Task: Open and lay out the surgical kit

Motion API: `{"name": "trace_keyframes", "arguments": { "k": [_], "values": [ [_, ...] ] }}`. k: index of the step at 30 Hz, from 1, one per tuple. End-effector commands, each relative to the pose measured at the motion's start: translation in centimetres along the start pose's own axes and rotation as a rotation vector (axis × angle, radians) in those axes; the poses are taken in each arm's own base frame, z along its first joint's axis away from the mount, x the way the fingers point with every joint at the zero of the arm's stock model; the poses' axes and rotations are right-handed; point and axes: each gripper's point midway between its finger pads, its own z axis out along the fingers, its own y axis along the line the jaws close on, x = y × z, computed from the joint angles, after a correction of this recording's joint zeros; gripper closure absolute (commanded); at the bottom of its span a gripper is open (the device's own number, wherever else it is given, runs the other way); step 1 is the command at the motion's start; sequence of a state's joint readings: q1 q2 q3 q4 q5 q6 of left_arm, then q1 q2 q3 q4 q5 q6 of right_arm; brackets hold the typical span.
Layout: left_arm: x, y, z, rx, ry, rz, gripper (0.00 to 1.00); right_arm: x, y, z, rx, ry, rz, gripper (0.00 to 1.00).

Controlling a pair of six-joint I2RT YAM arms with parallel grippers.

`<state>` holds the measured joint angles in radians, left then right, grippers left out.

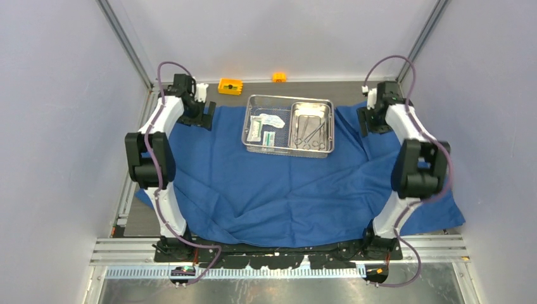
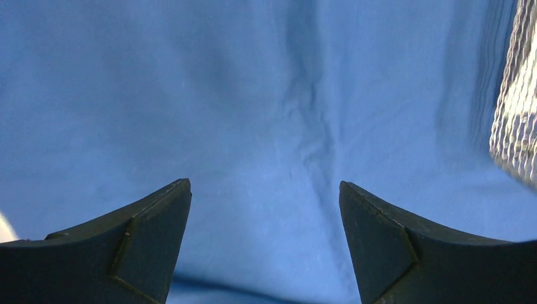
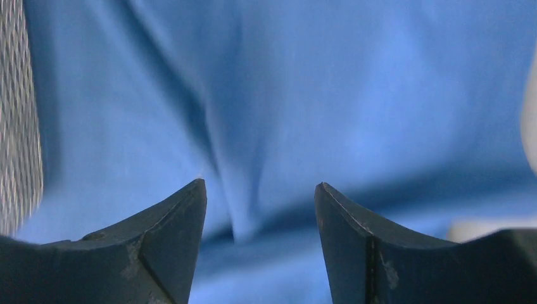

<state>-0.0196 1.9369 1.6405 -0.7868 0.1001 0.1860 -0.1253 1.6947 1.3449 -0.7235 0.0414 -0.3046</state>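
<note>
You are hovering the left arm (image 1: 166,114) and right arm (image 1: 399,117) at the far corners of the blue cloth wrap (image 1: 278,190), which is lying spread across the surface. The left jaws and right jaws are standing apart over bare cloth, gripping nothing. The mesh basket (image 1: 288,97) is sitting between them, just inboard of each. It is carrying the packets (image 1: 263,130) and the solid tray (image 1: 292,126) of scissors and forceps (image 1: 310,133), which look like the next things to lay out.

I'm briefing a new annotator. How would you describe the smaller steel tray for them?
Find the big blue cloth; a steel mesh basket sits at its far edge. The tray fills the basket's right half: solid-walled, not mesh, holding scissors, with white packets to its left.
</note>
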Motion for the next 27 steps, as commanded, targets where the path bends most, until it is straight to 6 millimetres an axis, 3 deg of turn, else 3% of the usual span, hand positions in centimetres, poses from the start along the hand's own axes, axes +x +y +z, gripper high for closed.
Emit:
{"name": "trace_keyframes", "arguments": {
  "k": [1,6,12,18,22,27],
  "values": [
    [-3.6,1.0,1.7,0.066,-0.094,-0.169,0.11,-9.0,-1.6,4.7,0.020,-0.187,0.132,0.34],
    [-4.8,1.2,4.1,0.086,-0.103,-0.209,0.12,-11.8,-2.0,9.4,0.012,-0.187,0.170,0.39],
    [-4.3,1.7,6.9,0.071,-0.055,-0.250,0.12,-11.7,-2.6,13.0,0.043,-0.130,0.173,0.40],
    [-2.2,3.1,8.7,0.048,0.030,-0.261,0.14,-9.7,-5.9,13.7,0.156,-0.065,0.159,0.40],
    [-0.4,4.9,9.0,0.043,0.073,-0.288,0.16,-8.2,-8.6,13.9,0.196,-0.027,0.195,0.40],
    [1.4,7.6,8.8,0.038,0.099,-0.325,0.20,-6.9,-10.6,14.2,0.215,0.001,0.224,0.40]
  ]
}}
